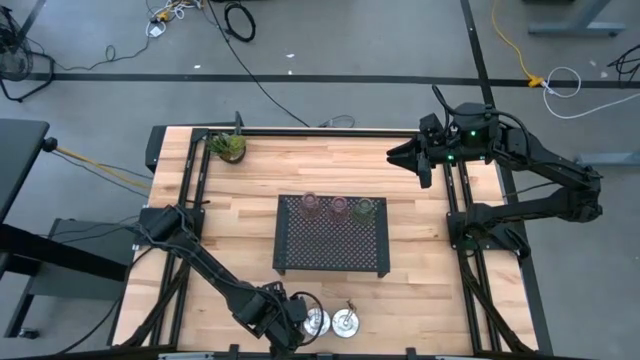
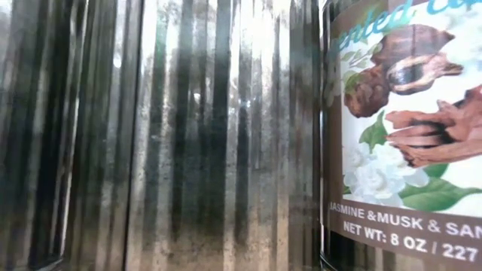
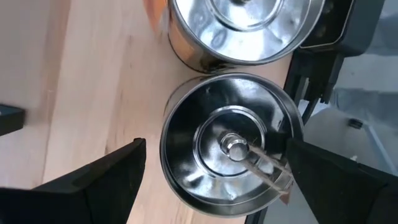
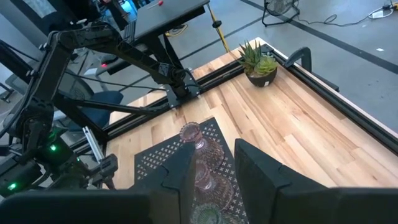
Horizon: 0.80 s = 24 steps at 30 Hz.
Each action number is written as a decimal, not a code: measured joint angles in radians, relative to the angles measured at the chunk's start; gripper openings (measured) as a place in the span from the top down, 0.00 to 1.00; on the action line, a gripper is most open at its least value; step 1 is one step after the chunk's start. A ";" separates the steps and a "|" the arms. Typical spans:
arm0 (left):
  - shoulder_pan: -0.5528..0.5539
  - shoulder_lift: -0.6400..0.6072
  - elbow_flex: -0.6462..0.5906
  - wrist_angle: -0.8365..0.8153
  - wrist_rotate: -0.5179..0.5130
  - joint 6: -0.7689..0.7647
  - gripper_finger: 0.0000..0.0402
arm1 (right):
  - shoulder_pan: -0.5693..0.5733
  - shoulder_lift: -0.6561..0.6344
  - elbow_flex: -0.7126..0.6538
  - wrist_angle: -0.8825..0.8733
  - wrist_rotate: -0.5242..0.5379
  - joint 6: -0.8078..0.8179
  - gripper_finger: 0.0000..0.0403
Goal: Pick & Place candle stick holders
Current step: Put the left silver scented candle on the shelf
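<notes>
Three tinted glass holders [image 1: 338, 207], two pink and one green, stand in a row at the far edge of the black perforated tray [image 1: 330, 250]. Two shiny silver dishes [image 1: 347, 322] sit on the table near its near edge. My left gripper [image 3: 214, 168] is open, above the left dish [image 3: 230, 146], with one finger on each side of it. That dish shows its centre socket and loop handle. The other dish [image 3: 242, 25] lies just to the right of it. My right gripper [image 1: 402, 156] is partly open and empty, raised at the far right of the table; it also shows in the right wrist view [image 4: 214, 180]. My left gripper comes at the silver dish from above. One finger [image 3: 323, 174] lies close by the rim beside the loop handle [image 3: 267, 168], and I cannot tell whether it touches. The other finger [image 3: 112, 177] stands clear of the rim. The dish rests flat on the table.
A small green potted plant [image 1: 229, 147] stands at the far left corner. Black rails run along the table's left and right sides. The low view is filled by a corrugated metal surface [image 2: 166, 135] and a labelled candle jar [image 2: 407, 128].
</notes>
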 joint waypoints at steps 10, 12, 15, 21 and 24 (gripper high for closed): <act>0.004 -0.003 0.000 -0.004 0.015 0.000 0.04 | 0.000 0.000 0.000 0.000 0.000 0.000 0.72; 0.008 -0.004 0.000 -0.004 0.026 0.000 0.04 | 0.000 0.000 0.000 0.000 0.000 0.000 0.72; 0.015 -0.005 0.000 -0.004 0.029 0.000 0.04 | 0.000 0.000 0.000 0.000 0.000 0.000 0.72; 0.029 -0.005 0.000 -0.004 0.093 0.002 0.04 | 0.000 0.000 0.000 0.000 0.000 0.000 0.72; 0.029 -0.005 0.000 -0.004 0.121 0.009 0.04 | 0.000 0.000 0.000 0.000 0.000 0.000 0.72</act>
